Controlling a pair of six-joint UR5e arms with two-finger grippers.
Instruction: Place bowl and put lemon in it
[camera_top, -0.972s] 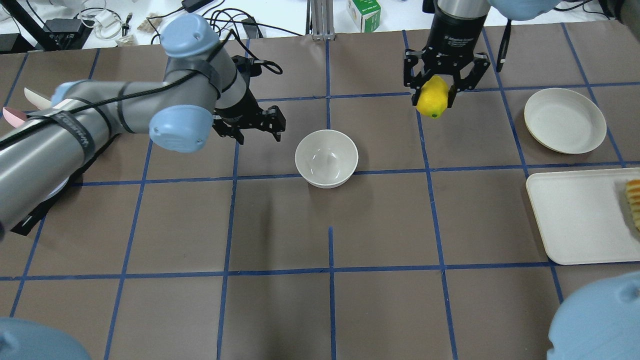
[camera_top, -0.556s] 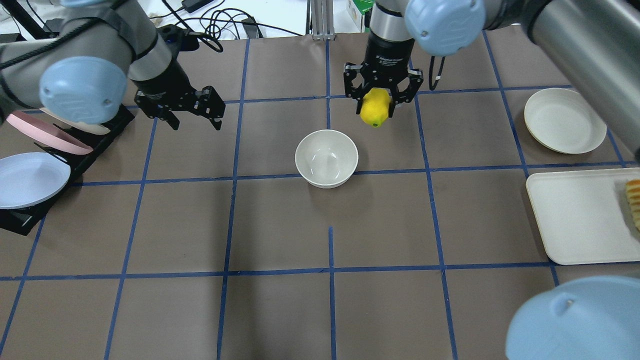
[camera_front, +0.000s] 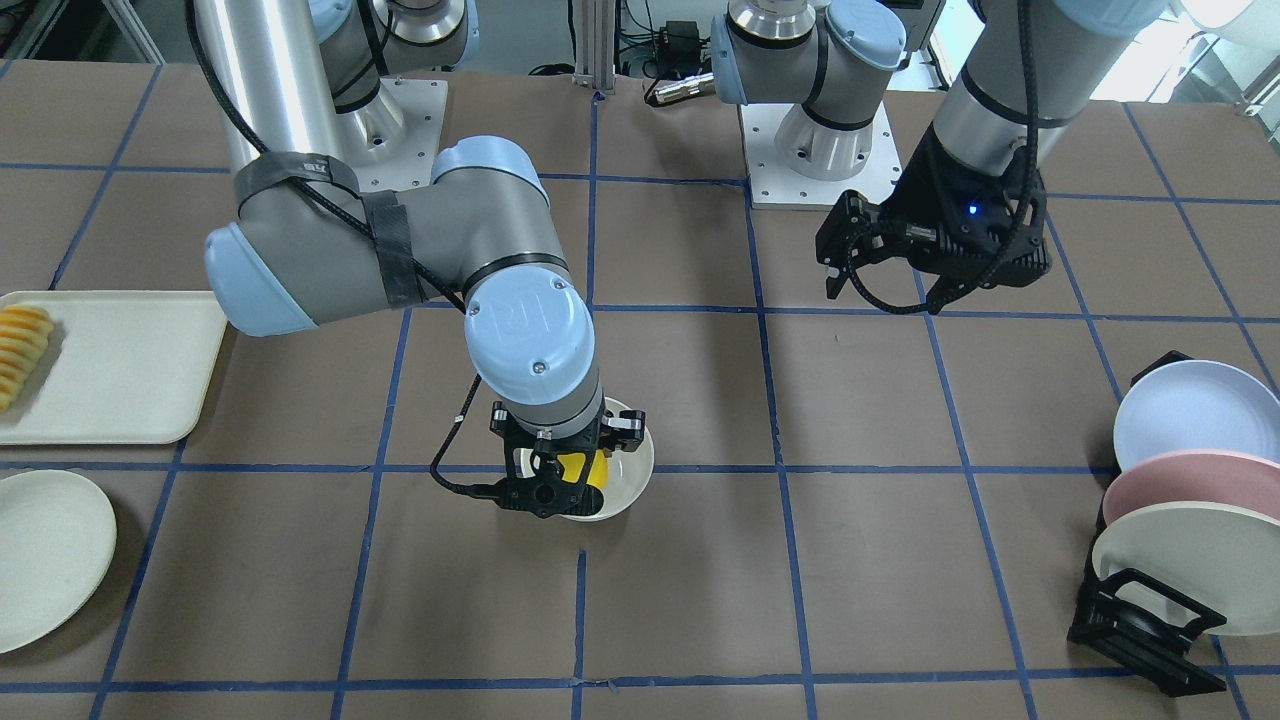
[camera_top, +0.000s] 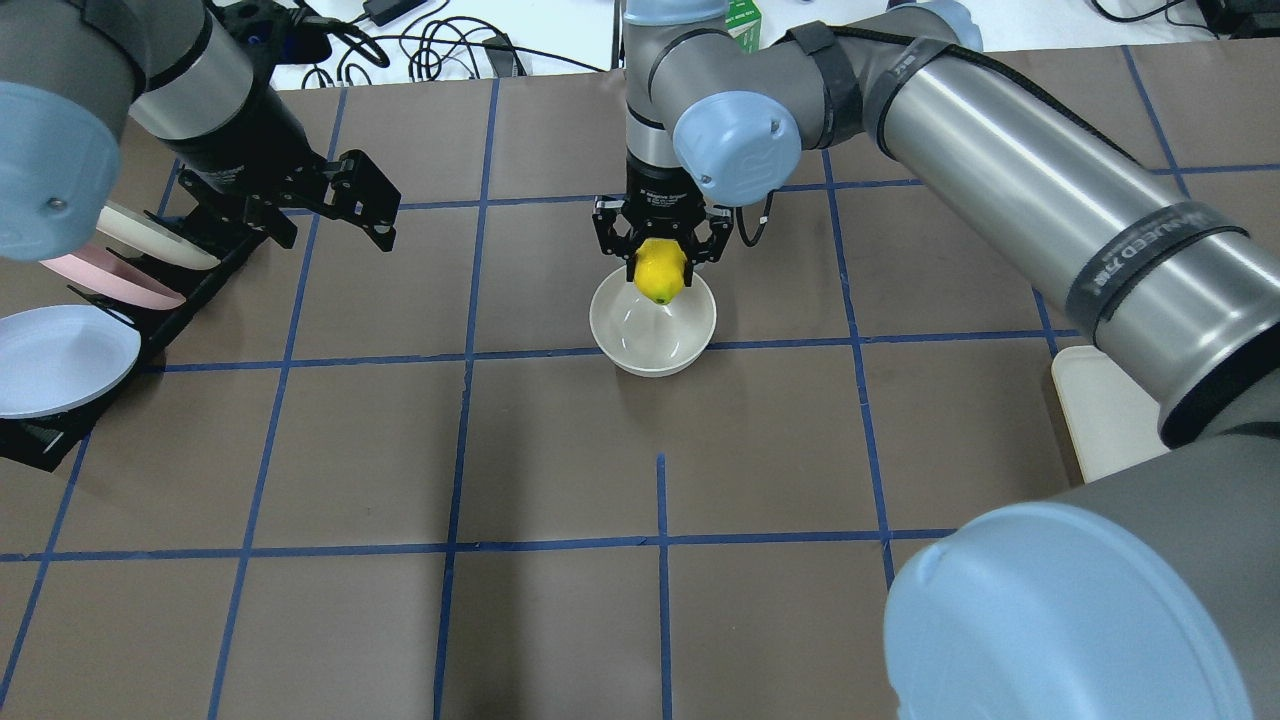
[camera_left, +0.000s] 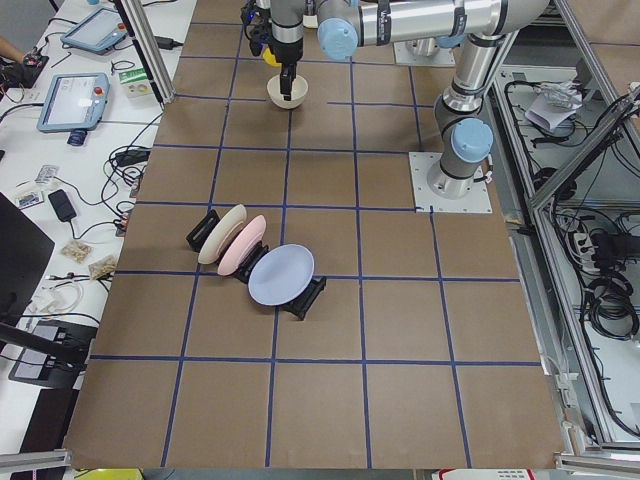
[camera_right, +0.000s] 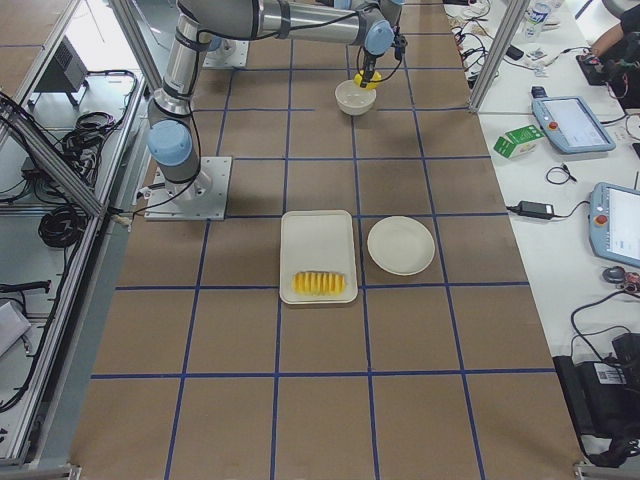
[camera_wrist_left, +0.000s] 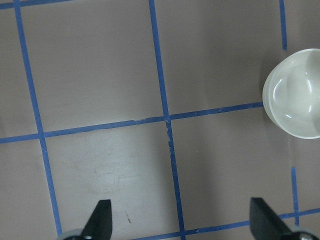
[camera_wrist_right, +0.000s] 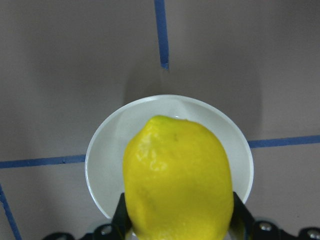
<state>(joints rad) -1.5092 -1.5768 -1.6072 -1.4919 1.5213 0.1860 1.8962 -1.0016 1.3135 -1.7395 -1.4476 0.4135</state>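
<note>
The cream-white bowl (camera_top: 653, 335) stands upright near the table's middle. It also shows in the front view (camera_front: 632, 478), the left wrist view (camera_wrist_left: 295, 100) and the right wrist view (camera_wrist_right: 105, 145). My right gripper (camera_top: 661, 262) is shut on the yellow lemon (camera_top: 660, 272) and holds it over the bowl. In the right wrist view the lemon (camera_wrist_right: 177, 180) hangs over the bowl's inside. My left gripper (camera_top: 335, 225) is open and empty, well to the left of the bowl, near the plate rack.
A black rack (camera_top: 40, 440) with a lilac, a pink and a cream plate (camera_front: 1190, 490) stands at the left edge. A cream tray (camera_front: 110, 370) with ridged yellow slices (camera_front: 20, 345) and a flat cream plate (camera_front: 45, 555) lie at the right.
My right gripper has carried the lemon leftward from the back right to over the bowl. My left gripper has drawn back to the left, away from the bowl.
</note>
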